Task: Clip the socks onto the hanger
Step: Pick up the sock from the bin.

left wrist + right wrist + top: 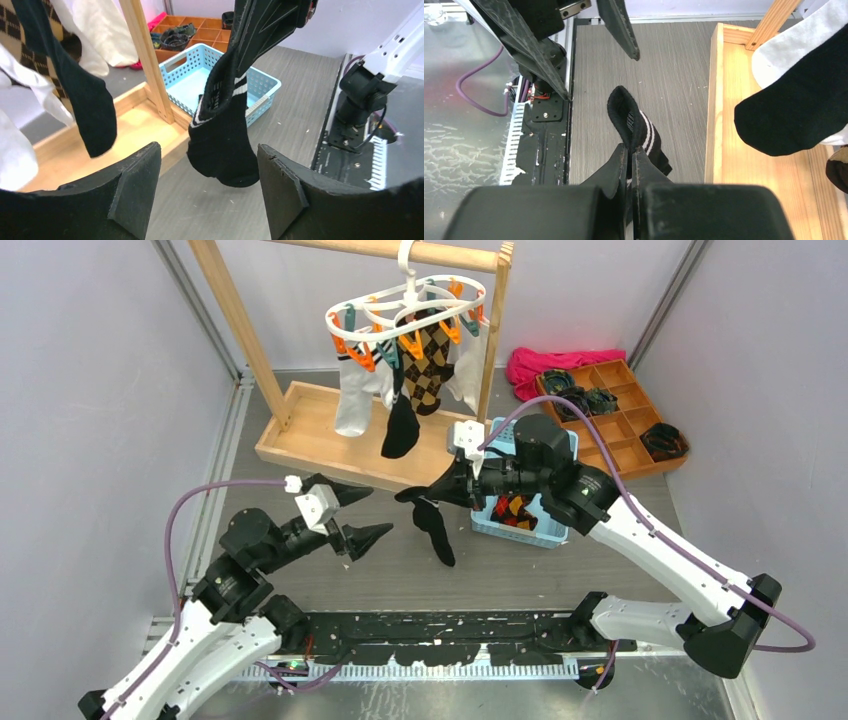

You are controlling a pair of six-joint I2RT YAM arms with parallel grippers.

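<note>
Right gripper point(418, 495) pinches striped black sock point(437, 532) near its cuff, dangling above table point(520, 580) (toe down). Left gripper point(363, 513) spread wide just beside it, not touching. Hanger point(372, 308) on wooden rack point(232, 310), well behind.

Pale grey walls point(90, 370) on three sides, metal corner posts point(198, 310). Grey wood-grain tabletop point(560, 570). Wooden rack frame point(300, 425) at 12 o'clock, orange divided tray point(618, 430) at 2 o'clock. Even, soft light.
</note>
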